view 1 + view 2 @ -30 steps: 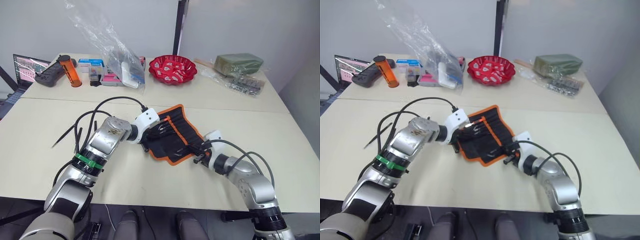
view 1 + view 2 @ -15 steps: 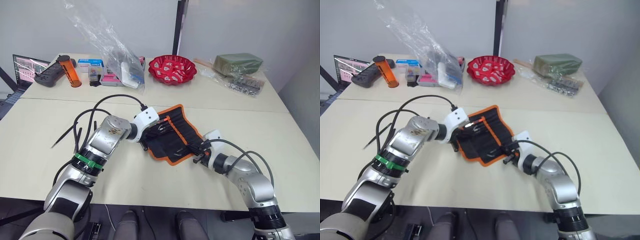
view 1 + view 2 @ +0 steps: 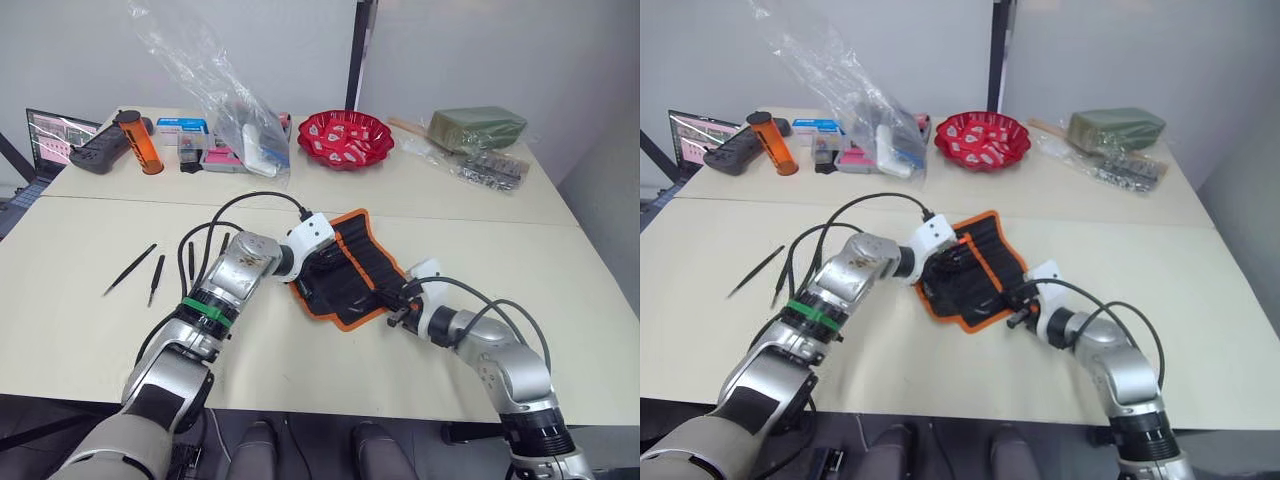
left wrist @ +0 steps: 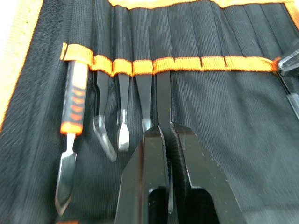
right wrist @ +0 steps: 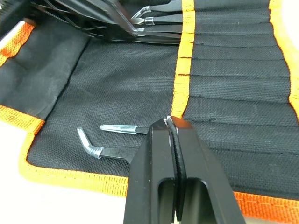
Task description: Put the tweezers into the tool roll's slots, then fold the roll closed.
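- The tool roll (image 3: pixel 350 272) lies open on the bench (image 3: pixel 90 340), between my two hands.
- My left hand (image 4: pixel 167 133), fingers together, clamps a tweezer (image 4: pixel 163 102) entering a slot.
- My right hand (image 5: pixel 170 122) presses, fingers together, on the roll's orange band.
- Four tweezers (image 3: pixel 158 272) lie well apart, left.

Arms: silver metal, white wrist housings, looping black cables
Left forearm: green band
Fingers (image 4: pixel 140 186): black, angular

The tool roll (image 3: pixel 350 275) lies open at frame centre, black with orange binding, several tools seated in its slots (image 4: pixel 140 65). 4 loose tweezers (image 3: pixel 157 275) lie left of centre.
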Available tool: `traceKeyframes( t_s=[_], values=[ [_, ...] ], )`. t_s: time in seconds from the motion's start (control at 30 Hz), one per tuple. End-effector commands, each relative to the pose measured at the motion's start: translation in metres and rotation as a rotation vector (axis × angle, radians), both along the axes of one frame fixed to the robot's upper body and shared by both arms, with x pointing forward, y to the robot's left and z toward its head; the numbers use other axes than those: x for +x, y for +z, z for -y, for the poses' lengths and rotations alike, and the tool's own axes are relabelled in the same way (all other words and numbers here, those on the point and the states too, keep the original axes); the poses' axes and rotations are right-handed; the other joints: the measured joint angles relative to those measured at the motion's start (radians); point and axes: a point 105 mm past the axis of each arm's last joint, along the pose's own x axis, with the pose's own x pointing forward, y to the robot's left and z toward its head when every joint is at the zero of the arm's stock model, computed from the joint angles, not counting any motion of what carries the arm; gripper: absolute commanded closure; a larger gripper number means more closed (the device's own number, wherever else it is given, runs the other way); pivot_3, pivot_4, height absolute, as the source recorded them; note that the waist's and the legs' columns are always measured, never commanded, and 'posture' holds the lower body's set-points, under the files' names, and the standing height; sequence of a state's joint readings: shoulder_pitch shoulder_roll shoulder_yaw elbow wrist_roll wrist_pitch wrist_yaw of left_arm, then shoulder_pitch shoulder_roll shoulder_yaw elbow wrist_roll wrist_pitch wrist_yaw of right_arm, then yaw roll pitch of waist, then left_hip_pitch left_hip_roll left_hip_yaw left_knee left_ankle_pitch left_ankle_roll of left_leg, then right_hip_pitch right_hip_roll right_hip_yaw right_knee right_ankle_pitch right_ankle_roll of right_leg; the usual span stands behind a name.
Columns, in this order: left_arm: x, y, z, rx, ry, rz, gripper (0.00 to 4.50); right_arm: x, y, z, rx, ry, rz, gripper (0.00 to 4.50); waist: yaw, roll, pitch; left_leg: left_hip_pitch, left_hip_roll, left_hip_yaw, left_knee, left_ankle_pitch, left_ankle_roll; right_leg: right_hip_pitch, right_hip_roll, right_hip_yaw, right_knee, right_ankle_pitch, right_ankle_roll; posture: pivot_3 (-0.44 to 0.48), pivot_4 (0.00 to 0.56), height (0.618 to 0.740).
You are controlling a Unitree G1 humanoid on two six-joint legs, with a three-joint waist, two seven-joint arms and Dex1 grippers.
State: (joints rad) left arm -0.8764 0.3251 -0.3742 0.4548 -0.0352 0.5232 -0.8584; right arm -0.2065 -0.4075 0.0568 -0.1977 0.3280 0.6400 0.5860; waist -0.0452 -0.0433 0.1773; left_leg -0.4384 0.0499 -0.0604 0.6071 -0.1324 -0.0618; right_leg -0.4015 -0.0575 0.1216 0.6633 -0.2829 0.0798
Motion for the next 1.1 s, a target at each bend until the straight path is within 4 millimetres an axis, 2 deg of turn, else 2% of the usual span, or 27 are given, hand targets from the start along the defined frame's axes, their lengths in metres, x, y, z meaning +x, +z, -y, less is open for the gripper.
traceKeyframes(
  t_s=[0.03,0.23,0.47,0.53,0.7,0.83,0.9,0.97,1.1],
  values=[
    [0.011,0.009,0.007,0.009,-0.011,0.07,4.5,-0.015,-0.031,-0.001,-0.024,0.014,-0.141,4.46,0.002,0.0,-0.001,0.0,0.0,0.0,0.0,0.0,0.0,0.0,0.0,0.0,0.0,0.0,0.0,0.0,0.15,0.729],
    [0.018,0.011,0.022,-0.032,-0.042,0.081,4.5,-0.018,-0.031,-0.001,-0.027,0.017,-0.146,4.46,0.002,0.0,-0.002,0.002,-0.001,0.0,0.001,0.0,0.0,0.004,0.0,0.0,-0.001,0.0,0.001,0.0,0.15,0.729],
    [0.022,0.012,0.022,-0.024,-0.056,0.088,4.5,-0.02,-0.031,0.001,-0.035,0.017,-0.151,4.46,0.003,0.0,-0.002,0.006,-0.001,-0.001,0.0,0.0,0.0,0.008,0.0,0.0,-0.003,0.0,0.001,0.0,0.15,0.729],
    [0.022,0.013,0.018,-0.046,-0.049,0.067,3.73,-0.02,-0.031,0.002,-0.037,0.015,-0.151,4.5,0.002,0.0,-0.002,0.007,-0.001,-0.001,0.0,0.0,0.0,0.009,0.0,0.0,-0.004,0.0,0.001,0.0,0.15,0.729],
    [0.02,0.02,0.007,-0.105,-0.037,0.027,2.12,-0.019,-0.032,0.0,-0.038,0.016,-0.148,4.5,-0.001,0.0,-0.002,0.007,-0.001,-0.001,0.0,0.0,0.0,0.009,0.0,0.0,-0.004,0.0,0.001,0.0,0.15,0.729],
    [0.022,0.042,-0.018,-0.193,0.0,0.002,0.75,-0.017,-0.029,-0.002,-0.026,0.015,-0.126,4.5,-0.006,0.0,-0.002,0.008,0.0,-0.001,-0.002,0.0,0.0,0.009,0.0,0.0,-0.003,-0.001,0.001,0.0,0.15,0.729],
    [0.022,0.057,-0.033,-0.237,0.021,0.012,0.11,-0.014,-0.02,-0.002,0.012,0.013,-0.109,4.5,-0.005,0.0,-0.002,0.008,0.0,-0.001,-0.002,0.0,0.0,0.009,0.0,0.0,-0.004,-0.001,0.001,0.0,0.15,0.729],
    [0.02,0.065,-0.045,-0.269,0.039,0.018,0.04,-0.011,-0.01,-0.002,0.026,0.019,-0.074,4.5,-0.003,0.0,-0.002,0.007,0.0,-0.001,-0.002,0.0,0.0,0.009,0.0,-0.001,-0.004,-0.001,0.001,0.0,0.15,0.729],
    [0.011,0.073,-0.072,-0.272,0.064,0.045,0.04,-0.001,0.022,0.0,0.132,0.008,0.016,4.5,-0.002,0.0,-0.001,0.007,0.0,-0.001,-0.002,0.0,0.0,0.009,0.0,-0.001,-0.004,-0.001,0.001,0.0,0.15,0.729]
  ],
)
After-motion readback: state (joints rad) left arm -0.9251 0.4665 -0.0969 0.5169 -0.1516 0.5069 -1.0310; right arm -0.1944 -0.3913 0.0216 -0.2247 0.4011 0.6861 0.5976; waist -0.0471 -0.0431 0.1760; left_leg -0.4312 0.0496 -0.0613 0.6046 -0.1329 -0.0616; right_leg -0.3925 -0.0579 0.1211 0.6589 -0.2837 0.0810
